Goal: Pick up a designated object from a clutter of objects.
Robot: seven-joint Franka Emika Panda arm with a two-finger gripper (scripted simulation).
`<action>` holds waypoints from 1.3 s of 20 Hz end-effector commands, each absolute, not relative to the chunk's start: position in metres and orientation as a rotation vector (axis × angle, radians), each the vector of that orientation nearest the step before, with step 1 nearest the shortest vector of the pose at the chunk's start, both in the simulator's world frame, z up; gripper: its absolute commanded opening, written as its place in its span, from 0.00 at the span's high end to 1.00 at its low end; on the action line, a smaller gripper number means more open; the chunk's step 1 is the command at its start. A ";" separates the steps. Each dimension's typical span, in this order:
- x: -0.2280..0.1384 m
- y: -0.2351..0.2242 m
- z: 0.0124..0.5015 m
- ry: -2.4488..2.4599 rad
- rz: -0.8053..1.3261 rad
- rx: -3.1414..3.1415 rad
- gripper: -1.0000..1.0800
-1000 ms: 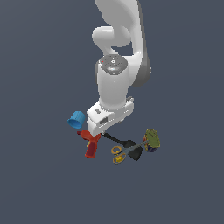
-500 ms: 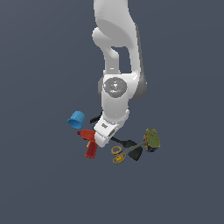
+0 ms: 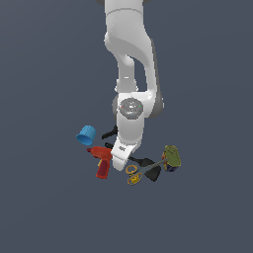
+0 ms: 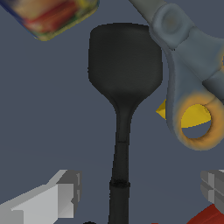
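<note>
Here the claw [image 4: 131,192] is seen spread wide, one finger [image 4: 57,197] on each side of the spatula [image 4: 124,87], whose thin handle runs between them without being touched. Nothing is pinched yet. In the exterior view the spatula [image 3: 146,165] lies flat on the tabletop [image 3: 49,207] in the middle of the clutter, largely hidden beneath the arm, with only its blade end showing just to the exterior view's right of the claw [image 3: 118,165].

The blade is crowded: the scissors [image 4: 192,87] lie just beside its edge, one yellow-rimmed loop close to the neck, and the can [image 4: 48,15] sits near the blade's far corner. The red drill [image 3: 102,162] lies to the exterior view's left of the claw, with the blue cup [image 3: 86,135] beyond it and the black clamp [image 3: 109,132] partly hidden behind the wrist.

The step in hand is judged to be the final descent and closing on the handle. It would be done best by keeping the handle centred between the fingers, descending straight until the pads flank its sides, and closing squarely across its width. A grasp on the handle, away from the blade, should leave the scissors undisturbed. As the blade is heavier and lies well off the grip point, tilting should be expected on lifting, so a firm closure is advised.
</note>
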State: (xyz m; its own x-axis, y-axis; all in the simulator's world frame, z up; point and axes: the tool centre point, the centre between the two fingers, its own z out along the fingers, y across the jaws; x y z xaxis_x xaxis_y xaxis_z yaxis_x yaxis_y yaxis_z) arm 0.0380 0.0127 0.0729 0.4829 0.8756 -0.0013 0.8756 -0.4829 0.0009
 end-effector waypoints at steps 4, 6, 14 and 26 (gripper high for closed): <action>0.037 0.014 0.067 1.632 0.000 2.685 0.04; 0.037 0.014 0.068 1.626 -0.001 2.688 0.04; 0.036 0.014 0.041 1.629 -0.001 2.686 0.04; 0.037 0.014 0.017 1.632 0.000 2.685 1.00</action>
